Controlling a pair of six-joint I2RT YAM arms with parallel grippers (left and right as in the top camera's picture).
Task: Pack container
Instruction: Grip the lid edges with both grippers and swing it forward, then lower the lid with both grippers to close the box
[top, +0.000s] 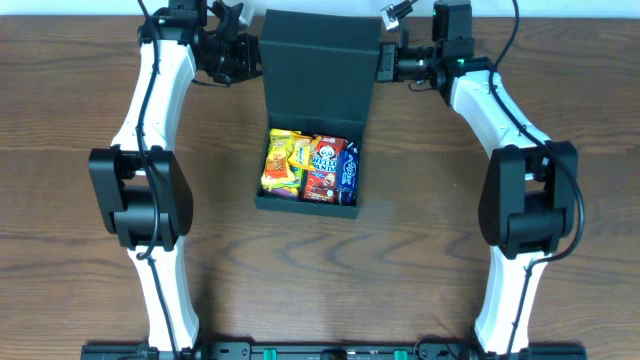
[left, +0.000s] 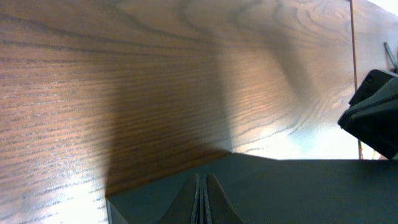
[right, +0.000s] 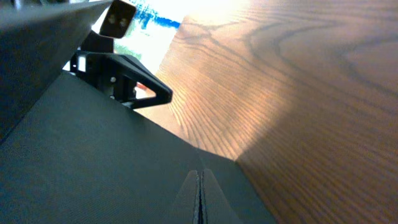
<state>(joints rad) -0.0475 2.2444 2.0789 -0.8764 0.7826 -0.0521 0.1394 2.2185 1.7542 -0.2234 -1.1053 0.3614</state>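
The container (top: 306, 204) is a dark square box in the middle of the table, with its flap lid (top: 318, 70) standing up at the back. Inside lie yellow packets (top: 283, 163), a red packet (top: 322, 168) and a blue packet (top: 348, 170). My left gripper (top: 252, 58) is shut at the lid's left edge. My right gripper (top: 384, 65) is shut at its right edge. In the left wrist view the closed left gripper (left: 202, 180) lies against the lid (left: 298, 193). The right wrist view shows the right gripper (right: 199, 174) likewise closed against the lid (right: 93, 162).
The wooden table (top: 80, 120) stretches to both sides of the box. Each arm's base links (top: 140, 195) (top: 525, 200) stand to the left and right of the container. The table's back edge lies just behind the lid.
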